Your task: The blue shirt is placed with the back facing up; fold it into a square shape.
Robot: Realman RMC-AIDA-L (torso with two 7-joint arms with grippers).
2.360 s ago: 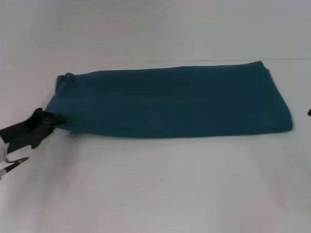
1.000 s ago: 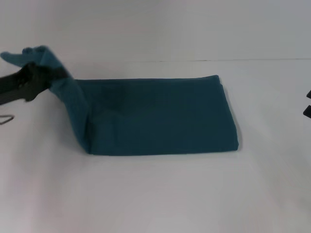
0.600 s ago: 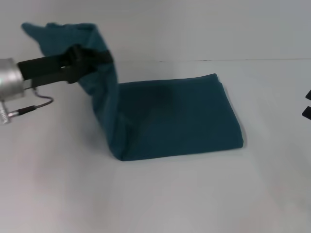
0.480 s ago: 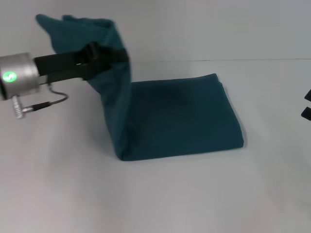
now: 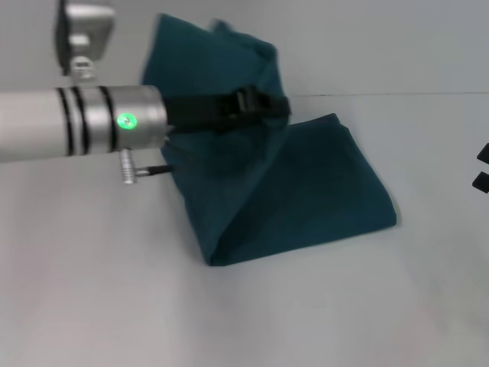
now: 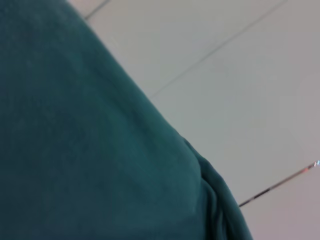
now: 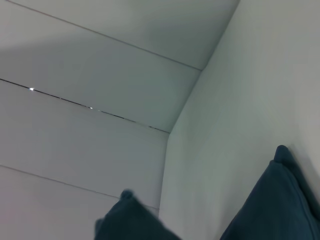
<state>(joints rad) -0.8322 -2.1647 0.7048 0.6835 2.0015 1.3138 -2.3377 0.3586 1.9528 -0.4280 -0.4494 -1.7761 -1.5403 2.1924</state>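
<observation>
The blue shirt [image 5: 313, 191] lies on the white table [image 5: 306, 313] as a folded strip, plain side showing. Its left end is lifted and carried over toward the right, draped from my left gripper [image 5: 276, 107]. That gripper is shut on the cloth above the middle of the lying part. Teal fabric of the shirt [image 6: 75, 150] fills most of the left wrist view. The right wrist view shows the raised end of the shirt [image 7: 280, 210] and a corner lying on the table. Only two dark tips of my right gripper [image 5: 483, 167] show, standing apart at the table's right edge, away from the shirt.
My left arm's silver forearm [image 5: 76, 130], with a green light on it, reaches in from the left above the table. The white table surface spreads in front of the shirt and to its right. A pale wall stands behind.
My left gripper has lifted the shirt's left end off the table and swung it up and rightward over the rest. The lying part has shortened and skewed slightly. The right gripper has stayed put.
</observation>
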